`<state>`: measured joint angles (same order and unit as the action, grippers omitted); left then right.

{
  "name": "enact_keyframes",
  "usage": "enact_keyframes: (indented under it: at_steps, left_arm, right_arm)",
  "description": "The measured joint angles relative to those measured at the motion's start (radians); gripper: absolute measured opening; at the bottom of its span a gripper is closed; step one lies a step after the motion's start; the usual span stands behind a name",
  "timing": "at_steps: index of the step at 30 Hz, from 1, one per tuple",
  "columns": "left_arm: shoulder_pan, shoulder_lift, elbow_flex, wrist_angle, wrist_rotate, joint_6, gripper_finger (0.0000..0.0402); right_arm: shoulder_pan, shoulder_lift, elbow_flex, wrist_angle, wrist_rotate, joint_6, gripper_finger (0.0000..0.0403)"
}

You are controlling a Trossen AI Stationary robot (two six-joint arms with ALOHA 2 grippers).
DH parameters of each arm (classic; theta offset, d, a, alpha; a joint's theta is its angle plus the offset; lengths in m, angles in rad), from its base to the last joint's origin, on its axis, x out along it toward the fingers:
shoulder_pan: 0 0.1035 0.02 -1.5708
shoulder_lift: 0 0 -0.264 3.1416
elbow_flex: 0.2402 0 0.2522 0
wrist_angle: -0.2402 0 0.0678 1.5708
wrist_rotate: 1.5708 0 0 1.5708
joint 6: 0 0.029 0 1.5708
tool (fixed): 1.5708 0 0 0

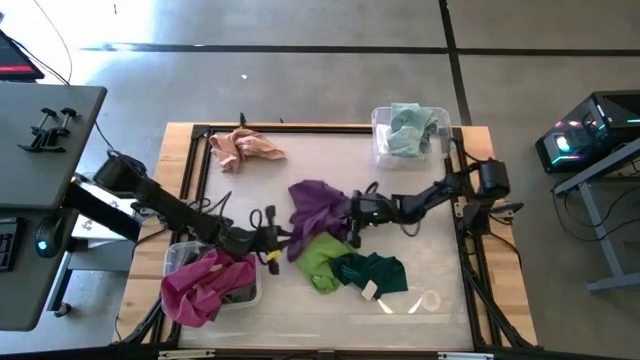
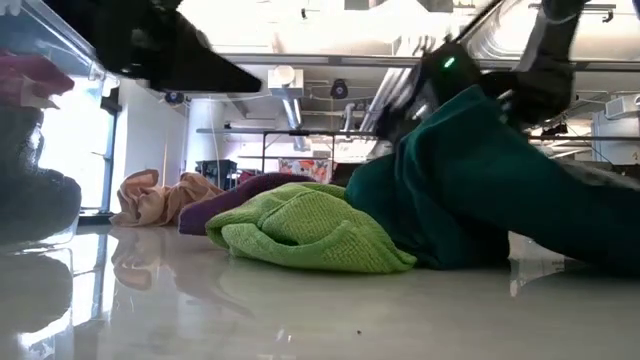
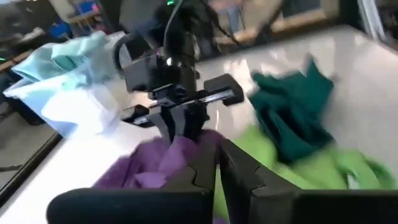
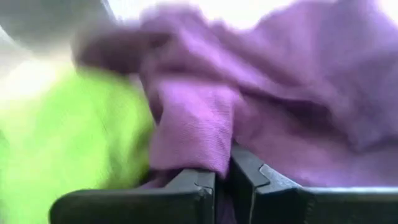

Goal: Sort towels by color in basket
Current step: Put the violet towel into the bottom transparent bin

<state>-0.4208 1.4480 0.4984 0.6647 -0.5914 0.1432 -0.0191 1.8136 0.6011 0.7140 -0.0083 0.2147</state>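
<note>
Only overhead and left wrist: pale teal towel [image 1: 407, 131] in bin [image 1: 380, 150]

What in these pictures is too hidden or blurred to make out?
- Bottom of the near bin, high view: the magenta towel covers what lies under it.
- Clear item beside the dark green towel, high view: too small and faint to identify.
- Right tool, right wrist view: shut on the purple towel, which fills the picture.

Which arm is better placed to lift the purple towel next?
Right. The right pincer is already shut on the purple towel, cloth pinched between its fingers. The left pincer sits shut beside the towel's edge, holding nothing.
</note>
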Motion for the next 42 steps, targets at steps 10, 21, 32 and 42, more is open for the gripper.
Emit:
enact_keyframes:
  at_steps: [10, 21, 32, 42]
  left_arm:
    - [0.129, 0.210, 0.041, 0.331, 0.093, 0.168, 0.0098]
    - [0.126, 0.222, 0.080, 0.312, 0.088, 0.383, 0.0222]
    - [0.002, 0.030, 0.090, 0.272, -0.142, 0.439, 0.0236]
    - [0.202, 0.021, 0.365, -0.460, 0.095, 0.280, 0.0237]
  right_arm:
    - [-0.006, -0.022, -0.052, 0.172, -0.059, 0.148, 0.0008]
    - [-0.027, -0.022, -0.052, 0.242, -0.061, 0.181, 0.0009]
    - [-0.038, -0.022, -0.052, 0.248, -0.002, 0.302, 0.0009]
    - [-0.122, -0.023, -0.054, 0.334, -0.099, 0.387, 0.0009]
